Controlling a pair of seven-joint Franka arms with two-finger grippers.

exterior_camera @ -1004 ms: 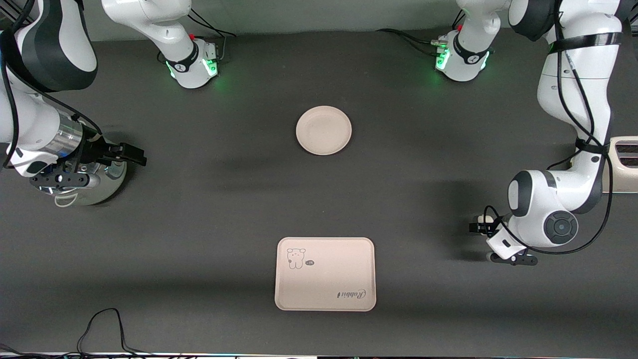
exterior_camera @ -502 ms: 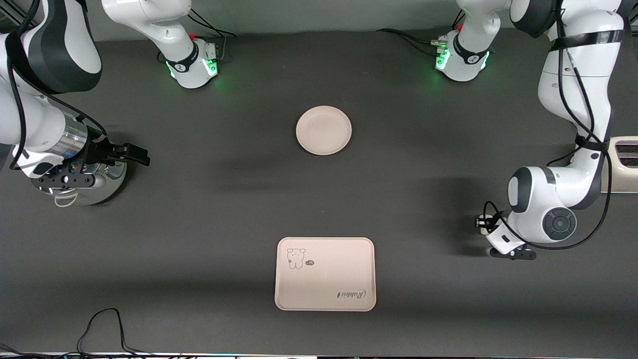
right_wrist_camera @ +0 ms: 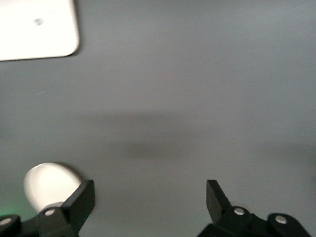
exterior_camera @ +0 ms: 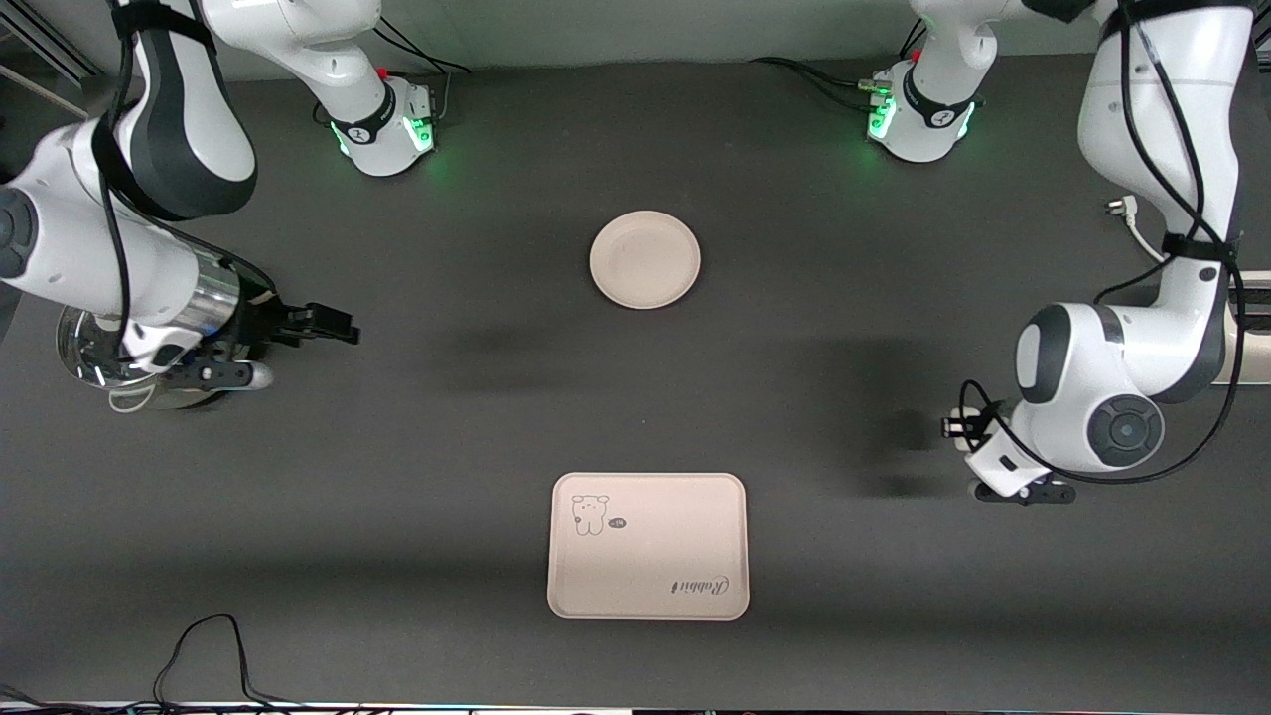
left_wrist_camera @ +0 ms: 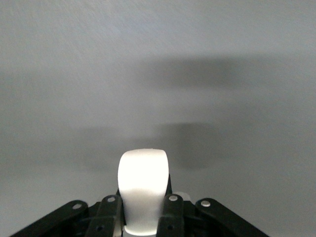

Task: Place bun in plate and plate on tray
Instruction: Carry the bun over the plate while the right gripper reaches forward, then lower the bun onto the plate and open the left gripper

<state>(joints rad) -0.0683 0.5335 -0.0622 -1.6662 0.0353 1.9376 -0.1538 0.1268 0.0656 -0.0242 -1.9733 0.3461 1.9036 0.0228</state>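
The round cream plate (exterior_camera: 644,259) lies on the dark table mid-way between the arms' bases. It also shows in the right wrist view (right_wrist_camera: 45,185). The printed rectangular tray (exterior_camera: 647,545) lies nearer to the front camera; one corner shows in the right wrist view (right_wrist_camera: 37,27). My left gripper (exterior_camera: 951,428) hangs over bare table toward the left arm's end. It is shut on the white bun (left_wrist_camera: 143,185), which stands up between the fingers (left_wrist_camera: 110,212). My right gripper (exterior_camera: 338,326) is open and empty (right_wrist_camera: 150,197) over bare table toward the right arm's end.
A pot with a glass lid sits under the right arm's wrist at that end of the table. A cream appliance (exterior_camera: 1249,333) stands at the left arm's end. A black cable (exterior_camera: 204,641) lies near the front edge.
My right gripper has moved off the pot toward the table's middle. My left gripper has shifted slightly and closed on the bun.
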